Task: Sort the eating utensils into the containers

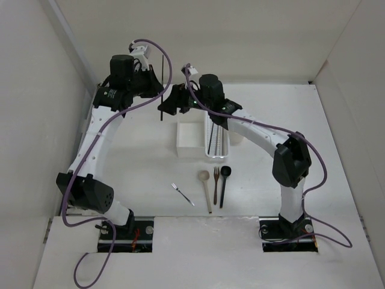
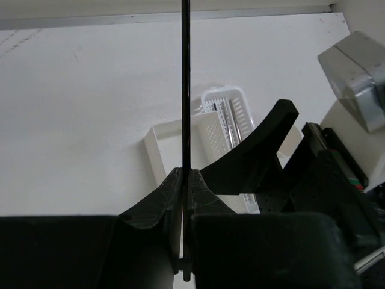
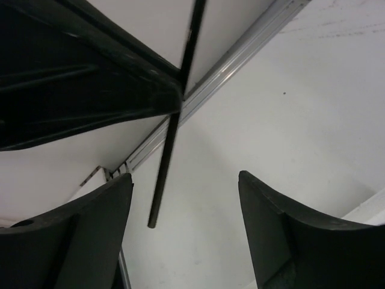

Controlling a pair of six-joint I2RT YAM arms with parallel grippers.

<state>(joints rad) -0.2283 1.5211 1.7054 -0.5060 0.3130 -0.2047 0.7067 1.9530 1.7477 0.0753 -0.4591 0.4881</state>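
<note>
My left gripper [image 1: 157, 84] [image 2: 185, 176] is shut on a thin dark chopstick [image 1: 163, 90] [image 2: 185, 90], which it holds upright above the far table. My right gripper [image 1: 170, 106] [image 3: 185, 177] stands open just beside it. In the right wrist view the chopstick's [image 3: 165, 162] lower end hangs between the fingers, nearer the left one and touching neither. The white square box [image 1: 189, 139] [image 2: 157, 147] and the perforated tray [image 1: 216, 141] [image 2: 231, 99], with long chopsticks in it, sit side by side. A silver fork [image 1: 182, 194], pale wooden spoon [image 1: 206, 186], brown fork [image 1: 216, 183] and black spoon [image 1: 224, 183] lie nearer the bases.
A beige cup [image 1: 237, 138] peeks out right of the tray, mostly behind the right arm [image 1: 258, 135]. White walls enclose the table on the left, back and right. Purple cables loop off both arms.
</note>
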